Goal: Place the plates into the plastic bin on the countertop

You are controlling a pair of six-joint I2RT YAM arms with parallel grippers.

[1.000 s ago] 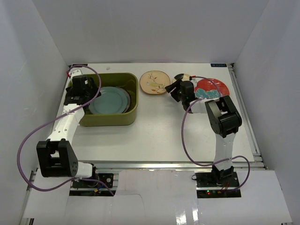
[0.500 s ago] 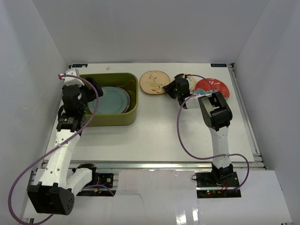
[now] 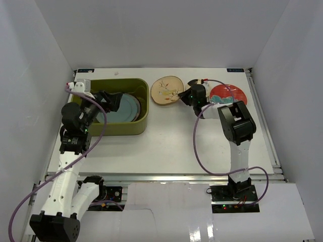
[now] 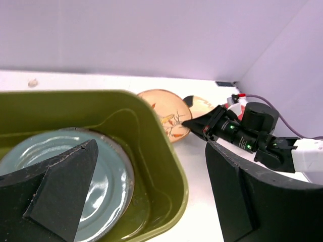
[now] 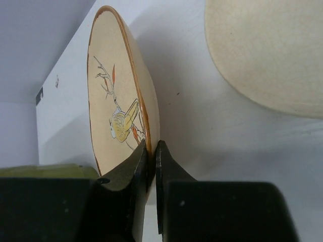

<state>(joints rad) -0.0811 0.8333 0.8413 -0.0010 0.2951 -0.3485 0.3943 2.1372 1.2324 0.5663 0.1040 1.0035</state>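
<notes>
The olive-green plastic bin (image 3: 144,108) stands at the back left of the countertop (image 3: 171,146), with a pale blue plate (image 3: 130,108) lying flat inside it. My left gripper (image 3: 117,101) hovers open over that plate, with nothing between its fingers. In the left wrist view it (image 4: 151,191) straddles the bin's right wall (image 4: 171,166) above the blue plate (image 4: 35,154). My right gripper (image 3: 184,96) is shut on the right rim of the cream bird plate (image 3: 165,89). The right wrist view shows the gripper (image 5: 151,146) pinching that plate's brown edge (image 5: 108,96), which is tilted up.
A small cream plate (image 5: 272,50) lies just behind the right gripper. A red-teal plate (image 3: 229,94) sits at the back right. White walls enclose the table on three sides. A purple cable (image 3: 196,146) loops off the right arm over the table's middle.
My right gripper has closed on the bird plate's rim, and the plate has tipped slightly. The left arm has drawn back and risen, its open gripper still over the bin.
</notes>
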